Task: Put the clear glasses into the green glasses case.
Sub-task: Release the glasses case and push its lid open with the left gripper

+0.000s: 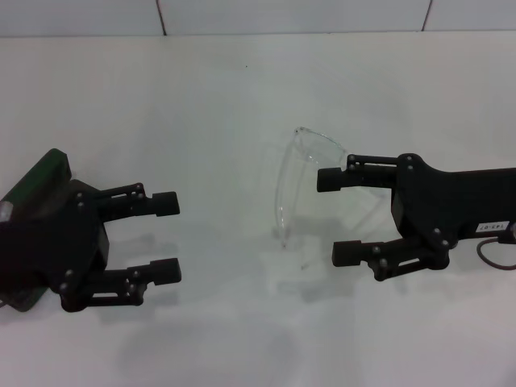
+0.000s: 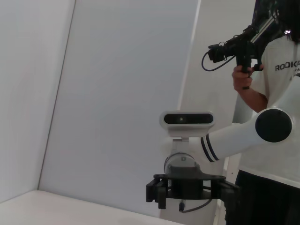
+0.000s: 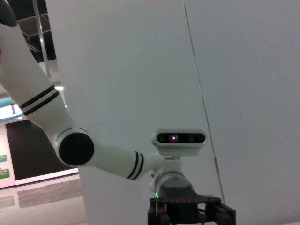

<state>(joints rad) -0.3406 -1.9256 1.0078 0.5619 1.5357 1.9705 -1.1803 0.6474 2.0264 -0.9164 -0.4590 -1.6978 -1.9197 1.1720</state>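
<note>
White matte tabletop [image 1: 226,89] bears curved transparent clear glasses [image 1: 292,181] between both spread end effectors, left [image 1: 168,238] and right [image 1: 339,216].

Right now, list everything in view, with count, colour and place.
clear glasses: one, transparent, on the table at centre, just in front of the right gripper's fingertips.
green glasses case: one, dark green, at the left edge, mostly hidden under the left gripper.
table: one, white.
person: one, white shirt, behind the robot, holding a black device.
left gripper: one, black, open, over the case.
right gripper: one, black, open, beside the glasses.
</note>
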